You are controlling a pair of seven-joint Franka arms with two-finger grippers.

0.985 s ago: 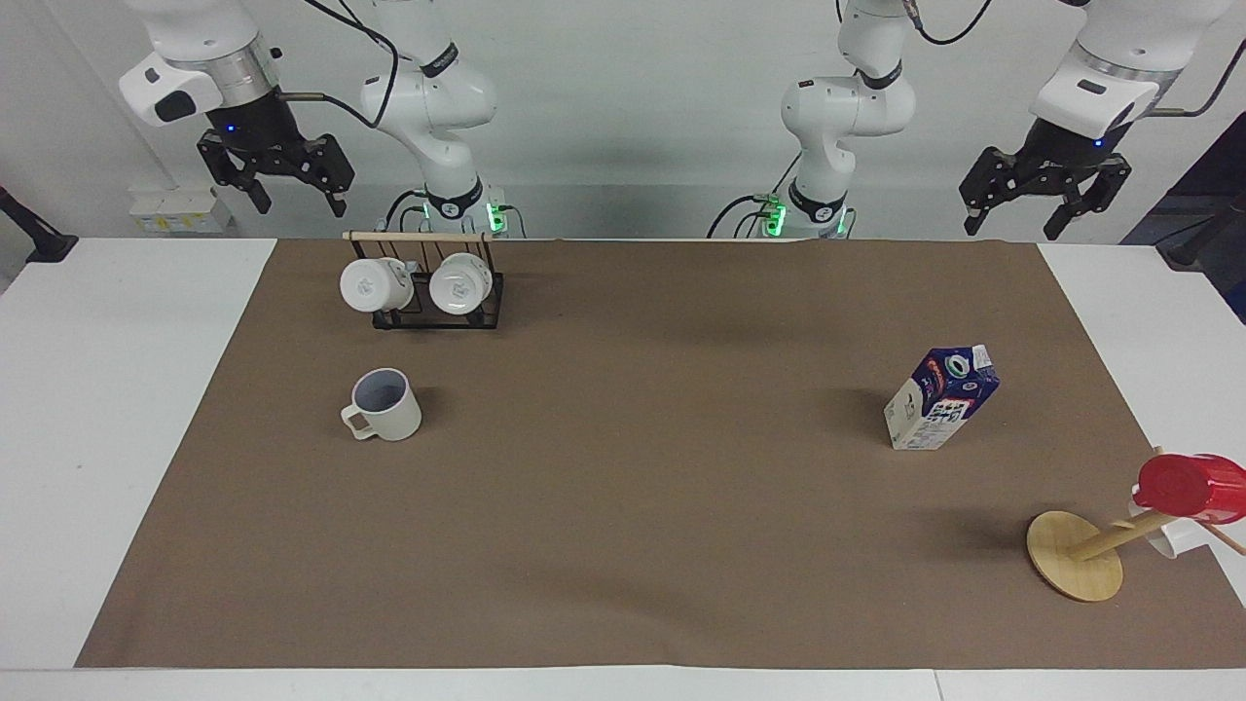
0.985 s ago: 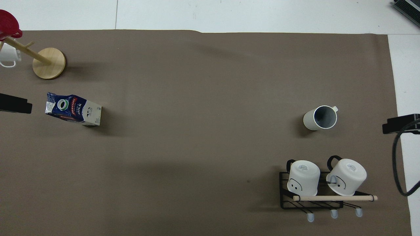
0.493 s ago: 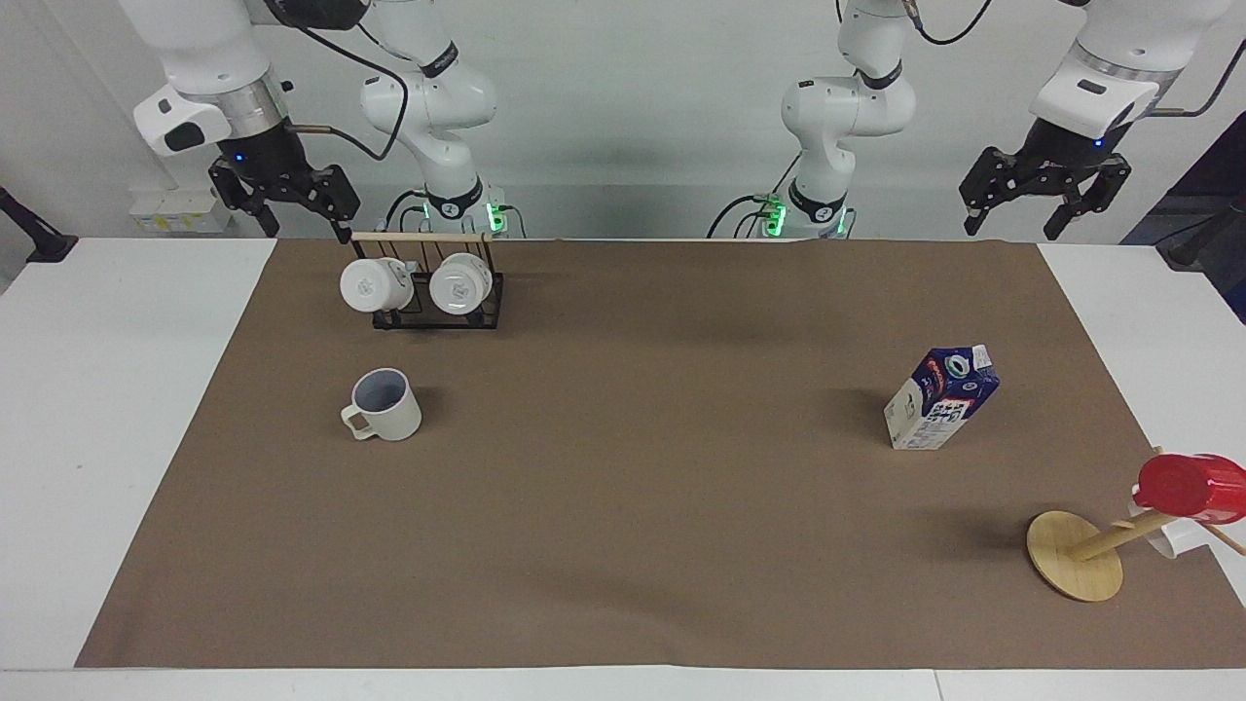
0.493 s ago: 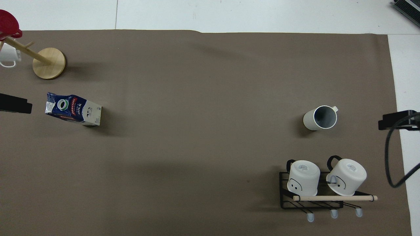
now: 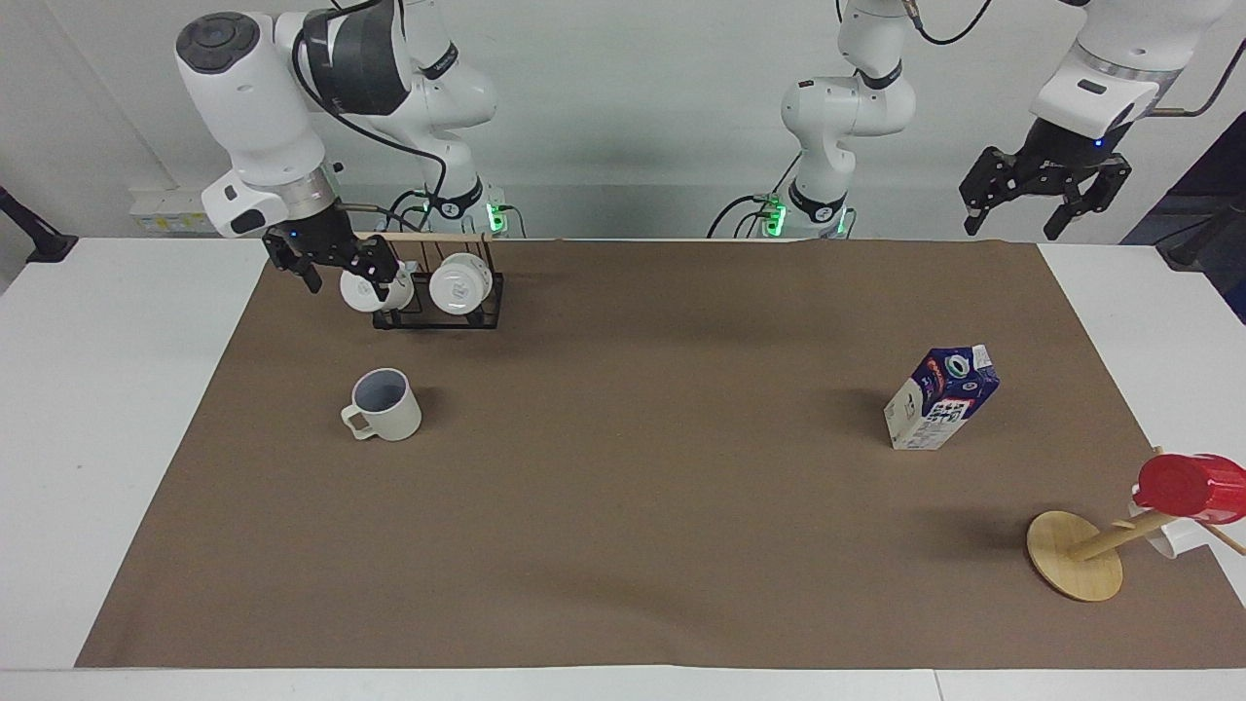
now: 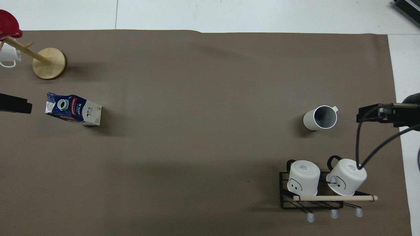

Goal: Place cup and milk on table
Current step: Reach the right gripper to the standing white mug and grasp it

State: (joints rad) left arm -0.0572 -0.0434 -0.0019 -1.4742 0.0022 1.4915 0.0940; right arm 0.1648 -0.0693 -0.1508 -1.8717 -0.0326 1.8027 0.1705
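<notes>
The cream cup (image 5: 387, 404) stands upright on the brown sheet of the table (image 5: 623, 506), toward the right arm's end; it also shows in the overhead view (image 6: 320, 118). The blue and white milk (image 5: 939, 399) carton stands on the sheet toward the left arm's end, also in the overhead view (image 6: 73, 109). My right gripper (image 5: 346, 280) is open and empty, in the air over the sheet's edge beside the cup; its tip shows in the overhead view (image 6: 361, 115). My left gripper (image 5: 1012, 226) is open, empty, and waits high over its end of the table.
A black wire rack (image 5: 438, 313) with two glossy white mugs (image 5: 459, 282) stands nearer to the robots than the cup. A wooden mug tree (image 5: 1076, 555) carrying a red cup (image 5: 1192, 487) stands farther from the robots than the milk.
My right arm has swung down and inward, bringing its gripper lower and closer to the cup and rack. The left arm, cup and milk have not moved.
</notes>
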